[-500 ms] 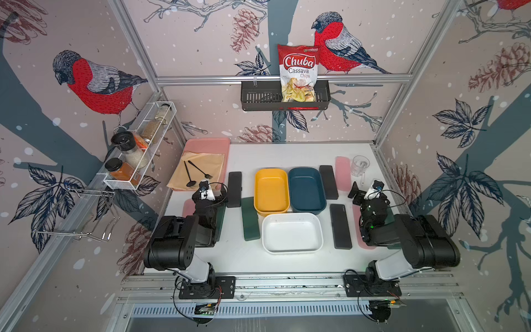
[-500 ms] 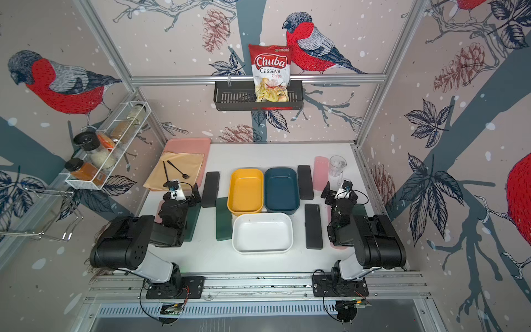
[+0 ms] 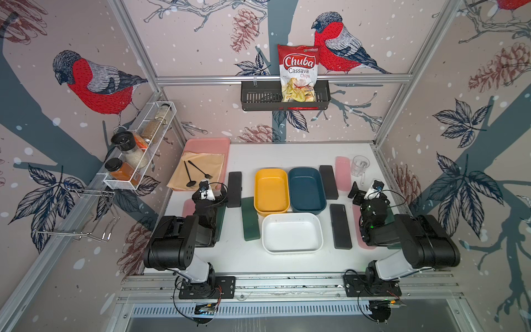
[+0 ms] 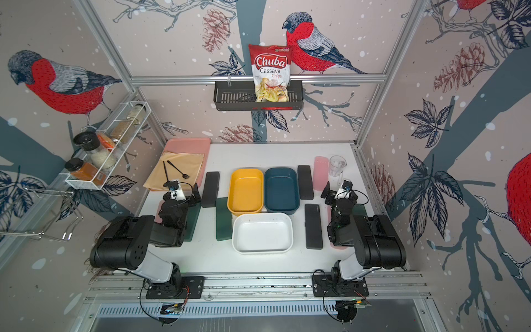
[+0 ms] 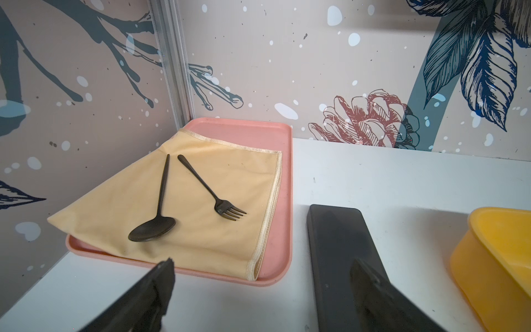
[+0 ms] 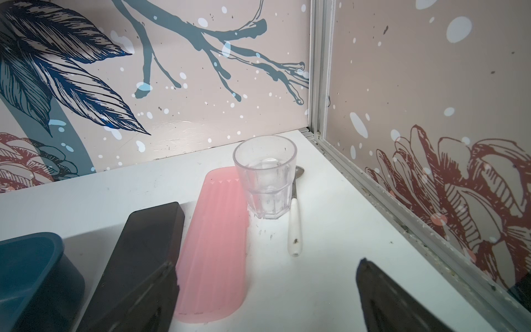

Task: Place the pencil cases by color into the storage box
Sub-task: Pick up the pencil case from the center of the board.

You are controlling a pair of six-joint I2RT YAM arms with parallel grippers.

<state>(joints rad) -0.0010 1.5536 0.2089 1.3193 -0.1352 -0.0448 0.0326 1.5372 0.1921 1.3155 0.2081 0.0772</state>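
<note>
At the centre of the table [image 3: 287, 155], three tubs stand empty: yellow tub [image 3: 271, 171], blue tub [image 3: 304, 169] and white tub [image 3: 291, 215]. The pencil cases [image 3: 250, 219] lie flat on either side of them, none sorted yet. Your left gripper [image 5: 263, 261] hangs released and empty near the end of a black pencil case [image 5: 336, 238]. Your right gripper [image 6: 267, 267], equally spread and empty, faces a pink pencil case [image 6: 214, 244]. Fix one colour per tub, straddle each case across its narrow width near mid-length, and mind the glass [image 6: 265, 175] just beside the pink one.
</note>
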